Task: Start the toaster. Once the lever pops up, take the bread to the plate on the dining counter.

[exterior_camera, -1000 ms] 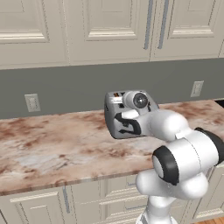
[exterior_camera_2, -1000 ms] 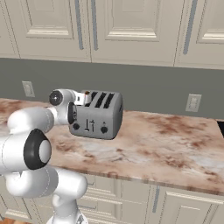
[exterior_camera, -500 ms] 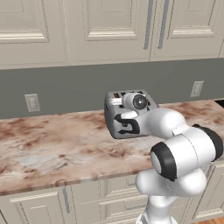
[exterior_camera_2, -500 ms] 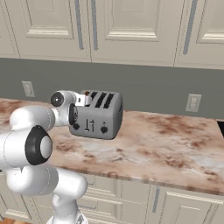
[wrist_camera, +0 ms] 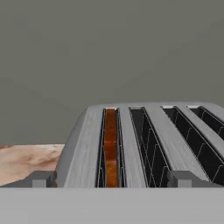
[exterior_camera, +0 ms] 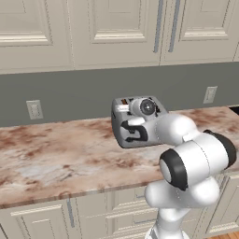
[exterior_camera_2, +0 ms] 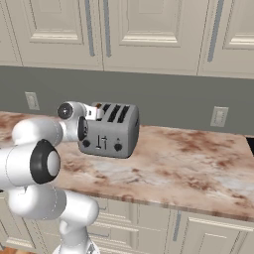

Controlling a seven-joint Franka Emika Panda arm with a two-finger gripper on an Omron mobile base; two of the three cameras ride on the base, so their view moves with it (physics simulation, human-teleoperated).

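The silver-grey toaster (exterior_camera: 122,136) (exterior_camera_2: 119,131) (wrist_camera: 87,148) stands on the marble worktop against the grey wall. The orange-brown bread (wrist_camera: 110,148) sits deep in its leftmost slot in the hand view. My gripper (wrist_camera: 113,179) (exterior_camera_2: 95,113) (exterior_camera: 123,108) hovers just above the toaster's top at the bread's end and is open. Its fingertips (wrist_camera: 41,179) stand wide apart, holding nothing. Two thin black levers (exterior_camera_2: 102,142) and two knobs show on the toaster's front. The plate and the dining counter are out of view.
The marble worktop (exterior_camera: 56,154) (exterior_camera_2: 188,158) runs left and right over cream cabinets. Wall outlets (exterior_camera: 34,109) (exterior_camera_2: 219,116) sit on the grey backsplash. Upper cabinets (exterior_camera_2: 149,30) hang above. My own arm covers the toaster's right part in the left base view.
The arm's elbow has shifted slightly; the hand has stayed over the toaster's top with its jaws open. Toaster and bread have not moved.
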